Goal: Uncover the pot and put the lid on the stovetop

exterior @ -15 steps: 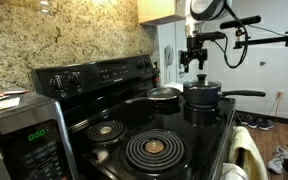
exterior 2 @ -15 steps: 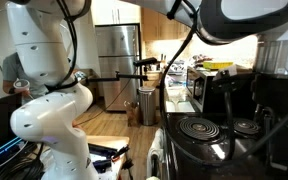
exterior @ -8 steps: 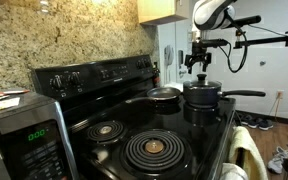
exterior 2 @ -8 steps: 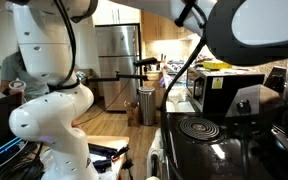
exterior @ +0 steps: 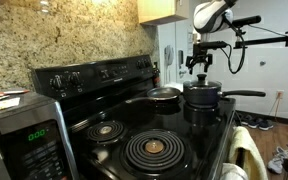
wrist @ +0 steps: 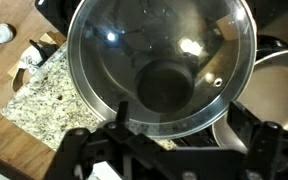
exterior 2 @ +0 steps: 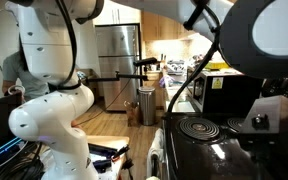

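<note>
The dark pot [exterior: 202, 100] stands on the front burner of the black stovetop [exterior: 192, 128], its long handle [exterior: 242, 94] pointing away from the knob panel. The glass lid [exterior: 201, 86] sits on it. My gripper [exterior: 197, 64] hangs open and empty a short way above the lid. In the wrist view the lid [wrist: 159, 45] fills the frame, its dark knob [wrist: 165, 88] near the centre. My gripper [wrist: 184, 128] has its jaws apart, both fingers higher than the knob, not touching it. The pot's body shows below the lid in an exterior view.
A frying pan [exterior: 164, 95] with a silvery inside sits right beside the pot; it also shows in the wrist view [wrist: 280, 88]. Two coil burners [exterior: 150, 148] are bare. A microwave [exterior: 22, 135] stands at the near side. The robot's white arm [exterior 2: 49, 90] blocks much of an exterior view.
My gripper has shifted sideways above the pot's lid over the last second. It stayed open. Lid and pot have not moved.
</note>
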You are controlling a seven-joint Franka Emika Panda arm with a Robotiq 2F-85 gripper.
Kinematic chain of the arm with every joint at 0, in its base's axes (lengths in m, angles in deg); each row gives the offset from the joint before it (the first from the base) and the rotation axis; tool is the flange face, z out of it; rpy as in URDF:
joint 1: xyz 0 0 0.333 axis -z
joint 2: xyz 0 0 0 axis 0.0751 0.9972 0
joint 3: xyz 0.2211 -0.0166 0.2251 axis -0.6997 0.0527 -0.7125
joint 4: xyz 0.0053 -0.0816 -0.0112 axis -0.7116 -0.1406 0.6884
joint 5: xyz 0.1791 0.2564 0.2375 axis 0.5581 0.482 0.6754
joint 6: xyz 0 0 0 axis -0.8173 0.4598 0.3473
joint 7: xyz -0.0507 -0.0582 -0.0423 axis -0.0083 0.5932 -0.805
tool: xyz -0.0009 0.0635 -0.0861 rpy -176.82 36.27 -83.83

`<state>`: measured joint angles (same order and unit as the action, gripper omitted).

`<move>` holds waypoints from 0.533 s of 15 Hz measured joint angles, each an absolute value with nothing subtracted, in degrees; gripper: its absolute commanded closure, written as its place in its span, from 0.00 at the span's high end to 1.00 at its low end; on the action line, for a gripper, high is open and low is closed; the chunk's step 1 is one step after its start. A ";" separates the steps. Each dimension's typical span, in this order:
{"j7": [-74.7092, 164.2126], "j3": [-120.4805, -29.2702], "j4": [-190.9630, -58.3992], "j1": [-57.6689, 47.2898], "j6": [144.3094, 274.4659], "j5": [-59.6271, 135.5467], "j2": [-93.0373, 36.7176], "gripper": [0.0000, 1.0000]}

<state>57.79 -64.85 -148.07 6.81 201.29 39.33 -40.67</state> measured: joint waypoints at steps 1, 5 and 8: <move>58.42 -64.80 -147.59 6.81 200.96 39.33 -40.17 1.00; 61.25 -64.77 -145.70 6.80 198.63 39.33 -38.62 1.00; 63.52 -64.51 -144.60 6.80 195.40 39.21 -38.43 1.00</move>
